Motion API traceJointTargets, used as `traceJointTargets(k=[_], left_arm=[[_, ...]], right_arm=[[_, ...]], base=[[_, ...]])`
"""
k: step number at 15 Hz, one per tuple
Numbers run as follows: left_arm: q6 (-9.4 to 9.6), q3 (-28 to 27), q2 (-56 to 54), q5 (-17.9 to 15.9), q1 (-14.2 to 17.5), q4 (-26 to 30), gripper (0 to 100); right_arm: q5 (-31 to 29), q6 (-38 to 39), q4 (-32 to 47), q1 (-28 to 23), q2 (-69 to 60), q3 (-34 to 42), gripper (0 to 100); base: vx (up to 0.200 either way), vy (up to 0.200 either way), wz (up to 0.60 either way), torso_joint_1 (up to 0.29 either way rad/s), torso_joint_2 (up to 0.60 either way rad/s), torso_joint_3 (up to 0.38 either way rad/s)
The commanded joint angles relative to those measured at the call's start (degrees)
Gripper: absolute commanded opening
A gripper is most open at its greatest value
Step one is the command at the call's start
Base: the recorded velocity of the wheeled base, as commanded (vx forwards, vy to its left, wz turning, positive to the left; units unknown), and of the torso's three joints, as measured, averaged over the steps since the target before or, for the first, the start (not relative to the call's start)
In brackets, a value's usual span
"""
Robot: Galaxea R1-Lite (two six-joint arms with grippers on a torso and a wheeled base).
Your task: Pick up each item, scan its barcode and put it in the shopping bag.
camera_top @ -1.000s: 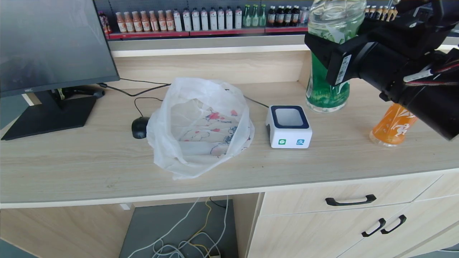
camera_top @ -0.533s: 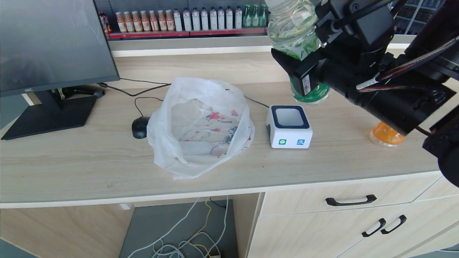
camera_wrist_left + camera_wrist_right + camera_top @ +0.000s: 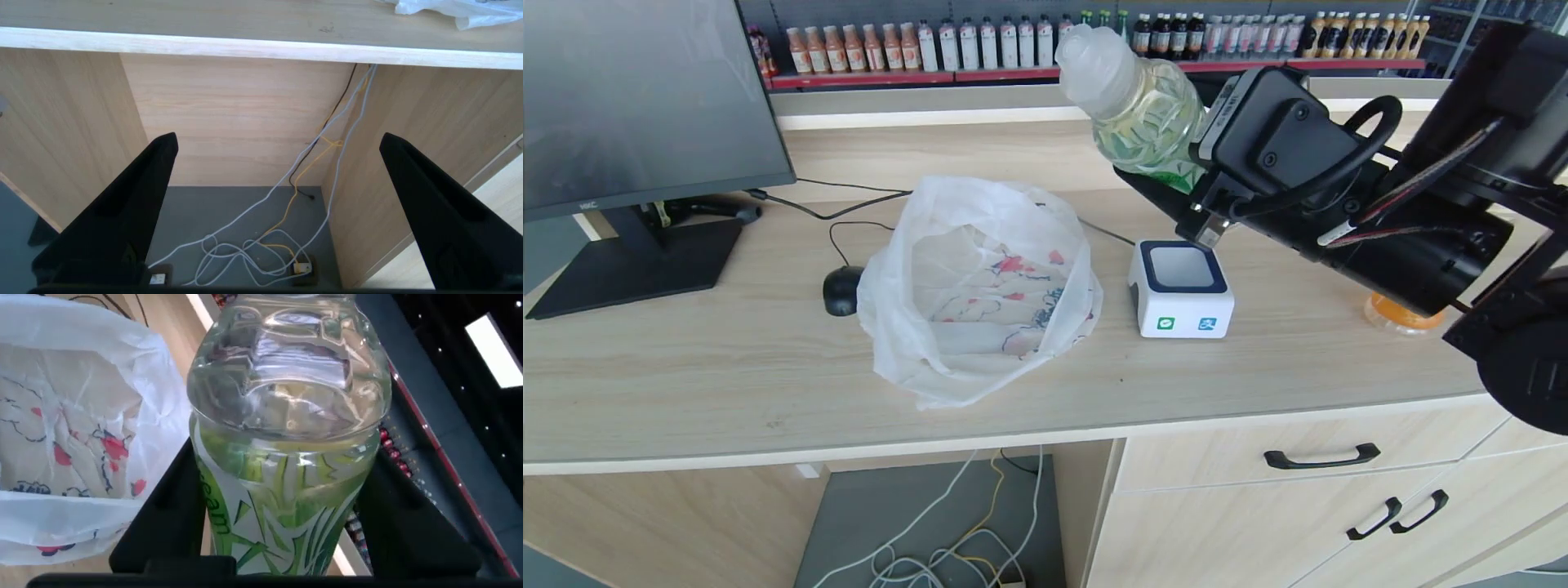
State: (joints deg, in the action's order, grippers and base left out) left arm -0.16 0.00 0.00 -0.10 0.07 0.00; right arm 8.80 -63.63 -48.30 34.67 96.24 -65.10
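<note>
Head view: right gripper [image 3: 1176, 143] has its fingers clamped on the body of the green-label bottle [image 3: 1139, 98]. The bottle is off the surface [image 3: 727, 367] and tilted, cap leaning toward the bag side, up near the scanner [image 3: 1180, 286] and not touching it.

Risks:
- The bottle is smooth and held at a slant, so it could slide in the fingers if the wrist turns further.
- The barcode's side cannot be told; if it faces away from the scanner window, there is likely no read.
- The right arm passes close over the orange bottle [image 3: 1401, 314] standing on the surface, and a low swing could knock it.
- The bag is soft plastic, so its rim may fold shut or the bag tip when the bottle goes in.

Containers: shopping bag [image 3: 894, 327] sits just beside the scanner, mouth open and facing up. No item is visible inside; the red and blue marks look like print on its wall.

Left gripper [image 3: 278, 212] hangs below the surface edge over floor cables, fingers spread wide, holding nothing.
</note>
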Motion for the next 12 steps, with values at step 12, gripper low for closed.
traceJointTargets(k=[12], left_arm=[[-0.02,0.00,0.00,0.01,0.01,0.00,100]], right_arm=[[7.90,-10.28,-0.13,-3.21,4.74,2.26,0]], base=[[0.000,0.000,0.00,0.000,0.00,0.000]])
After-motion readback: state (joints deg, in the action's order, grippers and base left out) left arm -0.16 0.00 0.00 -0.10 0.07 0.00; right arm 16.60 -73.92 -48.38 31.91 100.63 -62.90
